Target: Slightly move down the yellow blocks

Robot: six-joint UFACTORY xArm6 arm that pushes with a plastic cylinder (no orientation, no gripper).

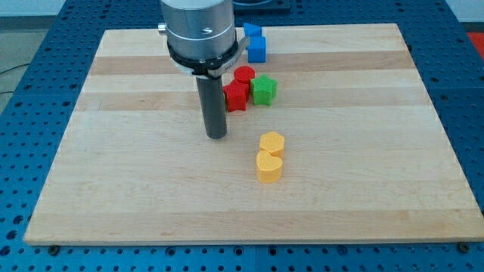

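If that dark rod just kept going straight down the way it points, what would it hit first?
The wooden board. My tip already seems to rest on it, up and to the view's left of the two yellow blocks, touching neither.

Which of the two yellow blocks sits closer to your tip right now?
The upper yellow block, hexagon-like, lies closest to my tip. The yellow heart block touches it from below, farther off.

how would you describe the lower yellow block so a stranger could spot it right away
Start at the wooden board and find the dark rod, whose tip rests left of centre. Just to the view's right and below it sit two yellow blocks, touching, one above the other. The one you want is the yellow heart block, nearer the view's bottom; its neighbour, the yellow hexagon block, has flat sides and no notch.
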